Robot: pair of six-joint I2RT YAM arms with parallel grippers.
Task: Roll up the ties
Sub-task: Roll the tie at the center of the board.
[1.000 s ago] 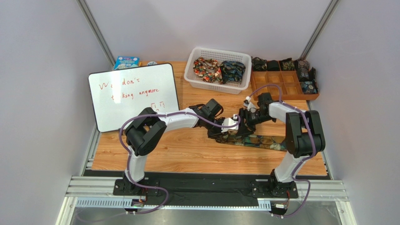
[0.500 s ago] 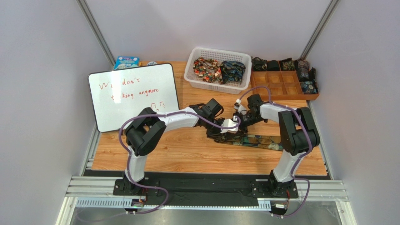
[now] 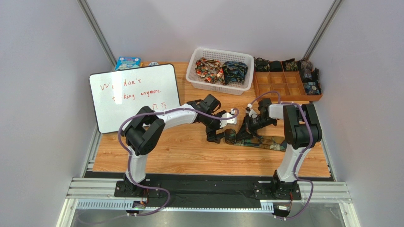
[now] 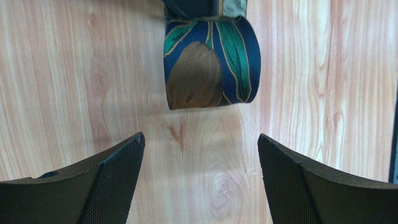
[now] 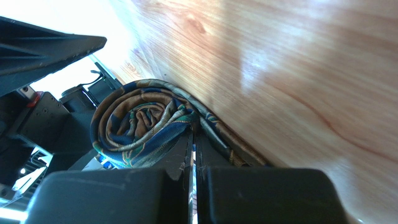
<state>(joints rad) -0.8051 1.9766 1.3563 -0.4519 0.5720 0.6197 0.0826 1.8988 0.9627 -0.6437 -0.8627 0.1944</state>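
The tie (image 3: 268,143) lies in the middle of the surface (image 3: 180,151), one end wound into a roll (image 4: 210,60), the rest running flat to the right past the right arm. The left fingers (image 4: 112,179) stand wide apart with the roll just ahead of their tips, not between them, so nothing on that side holds it. The right fingers (image 5: 261,196) are pressed together, tips against the roll's side where the flat run meets the coil. Whether a layer of cloth is nipped between them cannot be told.

The main risk is the coil springing loose. The cloth looks slick, the inner turns seen by the right wrist camera are already slack, and only one narrow contact steadies them. If the right fingers pull away or slide, the outer wrap could peel back, or the roll could skew into a cone. A sideways nudge might also tip it, or drag the flat tail crooked so later turns wind off-line.

Both wrists crowd the same spot, so a collision between them is possible if either closes in carelessly.

Farther back are a basket (image 3: 219,86) with bunched ties (image 3: 208,70) and a tray (image 3: 284,90) with finished rolls along its back and right side. A whiteboard (image 3: 135,97) sits at the left. All are well apart from the work and block nothing
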